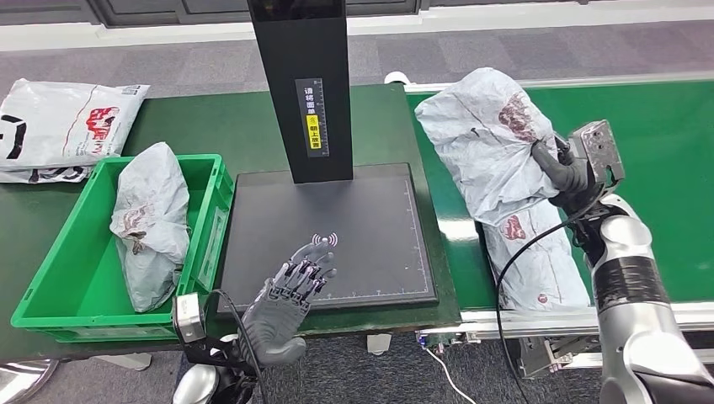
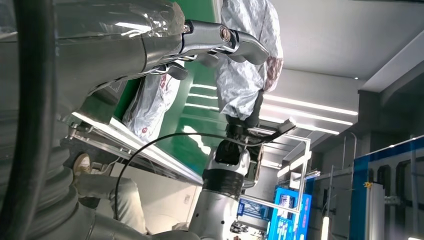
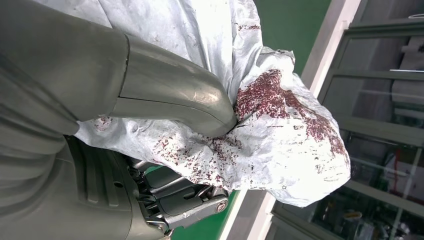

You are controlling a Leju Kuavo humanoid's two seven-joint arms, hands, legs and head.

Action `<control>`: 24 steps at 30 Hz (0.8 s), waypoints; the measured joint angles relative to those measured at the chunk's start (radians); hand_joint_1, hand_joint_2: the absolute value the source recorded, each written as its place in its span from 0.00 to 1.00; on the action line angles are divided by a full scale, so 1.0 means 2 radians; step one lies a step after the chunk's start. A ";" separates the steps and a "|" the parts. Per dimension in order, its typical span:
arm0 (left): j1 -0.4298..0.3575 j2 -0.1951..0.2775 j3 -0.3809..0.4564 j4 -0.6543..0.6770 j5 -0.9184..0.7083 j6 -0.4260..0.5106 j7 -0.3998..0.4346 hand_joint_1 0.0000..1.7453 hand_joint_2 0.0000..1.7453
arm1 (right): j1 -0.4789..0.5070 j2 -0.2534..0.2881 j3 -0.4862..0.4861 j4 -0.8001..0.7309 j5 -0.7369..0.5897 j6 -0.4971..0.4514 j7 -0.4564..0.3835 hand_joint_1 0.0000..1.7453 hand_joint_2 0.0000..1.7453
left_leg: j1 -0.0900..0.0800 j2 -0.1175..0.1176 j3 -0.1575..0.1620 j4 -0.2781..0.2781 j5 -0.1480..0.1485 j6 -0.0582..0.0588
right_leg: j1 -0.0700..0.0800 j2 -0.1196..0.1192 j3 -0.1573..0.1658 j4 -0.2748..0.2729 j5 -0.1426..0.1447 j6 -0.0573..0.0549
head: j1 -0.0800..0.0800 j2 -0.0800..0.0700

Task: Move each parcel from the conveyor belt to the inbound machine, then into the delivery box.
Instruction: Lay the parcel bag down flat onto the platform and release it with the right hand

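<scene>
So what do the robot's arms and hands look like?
Shiny silver arms with black bands. The left hand has a grey ribbed cover and dark fingers. The right hand is dark too, with a small grey camera box behind it. Black cables loop along both arms.

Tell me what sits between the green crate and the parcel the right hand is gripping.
In the head view, the black inbound machine, its flat pad and upright column, lies between the green crate and the held parcel. The open left hand hovers over the pad's front edge.

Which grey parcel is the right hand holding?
The upper grey parcel on the conveyor belt, gripped by the right hand. Another grey parcel lies beneath it on the belt; a third sits in the green box.
</scene>
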 joint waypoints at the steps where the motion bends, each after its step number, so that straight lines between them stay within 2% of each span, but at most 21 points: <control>1: 0.000 0.000 0.000 0.000 -0.001 -0.001 0.000 0.00 1.00 | -0.003 0.004 0.002 0.002 0.003 0.000 0.001 1.00 1.00 | 0.000 0.000 0.000 0.000 0.000 0.000 | 0.000 0.000 0.000 0.000 0.000 0.000 | 0.000 0.000; 7: -0.007 -0.002 0.000 0.003 -0.005 -0.009 0.000 0.00 1.00 | -0.031 0.050 0.028 0.033 0.021 0.000 0.021 1.00 1.00 | 0.000 0.000 0.000 0.000 0.001 -0.001 | 0.000 0.000 0.000 0.000 0.000 0.000 | 0.000 0.000; 11: -0.020 -0.005 0.000 0.011 -0.005 -0.013 0.004 0.00 1.00 | -0.036 0.101 0.067 0.068 0.038 -0.001 0.042 1.00 1.00 | 0.001 0.001 0.001 0.000 0.001 -0.002 | 0.001 0.001 0.000 0.000 0.000 -0.001 | 0.000 0.000; 16: -0.031 -0.007 0.000 0.026 -0.005 -0.013 0.005 0.00 1.00 | -0.034 0.156 0.115 0.109 0.030 0.005 0.044 1.00 1.00 | 0.002 0.000 0.000 0.000 0.001 -0.002 | 0.002 0.000 -0.001 0.000 0.000 -0.001 | 0.000 0.000; 24: -0.045 -0.007 -0.005 0.045 -0.001 -0.013 0.001 0.00 1.00 | -0.027 0.189 0.161 0.134 0.004 0.003 0.052 1.00 1.00 | 0.001 0.001 0.000 0.000 0.001 -0.002 | 0.001 0.001 -0.001 0.000 0.000 -0.001 | 0.000 0.000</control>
